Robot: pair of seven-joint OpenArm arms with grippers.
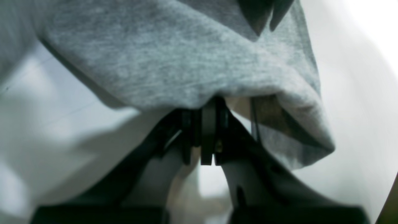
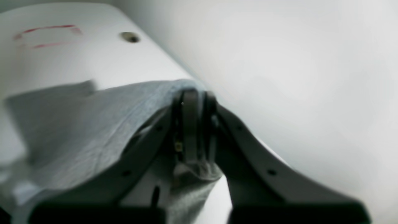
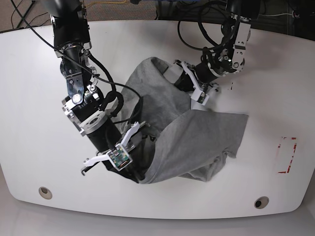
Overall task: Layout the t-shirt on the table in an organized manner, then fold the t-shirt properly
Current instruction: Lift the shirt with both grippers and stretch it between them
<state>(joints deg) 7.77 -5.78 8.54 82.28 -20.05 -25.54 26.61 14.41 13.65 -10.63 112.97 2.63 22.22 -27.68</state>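
Observation:
The heather-grey t-shirt (image 3: 197,142) lies crumpled on the white table (image 3: 39,147), bunched between my two arms. In the base view my left gripper (image 3: 182,81) is at the shirt's far upper edge, shut on a fold of it. The left wrist view shows its jaws (image 1: 207,104) pinched on grey cloth that drapes over them, with dark folds at the top. My right gripper (image 3: 137,169) is at the shirt's near left edge. The right wrist view shows it (image 2: 192,96) shut on a fabric edge, cloth (image 2: 77,130) trailing left onto the table.
A red-marked rectangle (image 3: 287,155) sits near the table's right edge and shows again (image 2: 46,35) in the right wrist view. Two grommet holes (image 3: 45,192) (image 3: 261,202) lie near the front edge. Cables hang behind both arms at the back.

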